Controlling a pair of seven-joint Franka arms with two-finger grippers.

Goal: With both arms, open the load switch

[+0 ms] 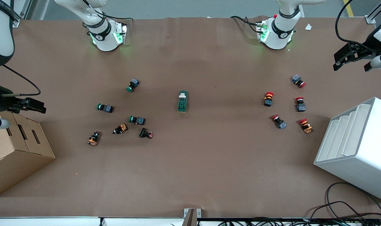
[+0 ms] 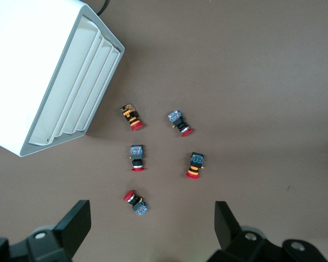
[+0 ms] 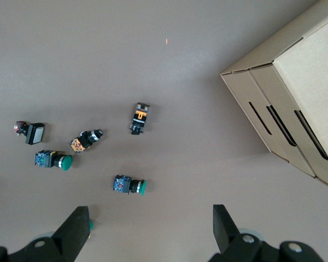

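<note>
Load switch (image 1: 182, 101) lies lengthwise, white toggle toward the robots' bases.

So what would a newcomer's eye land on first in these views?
Probably the dark-green load switch lying alone mid-table, flanked by two scatters of push buttons: green-capped and black ones toward the right arm's end, red-capped ones toward the left arm's end. Next, the white bin and the cardboard box at the table's ends, with the left claw and right claw open in the air near them.
</note>
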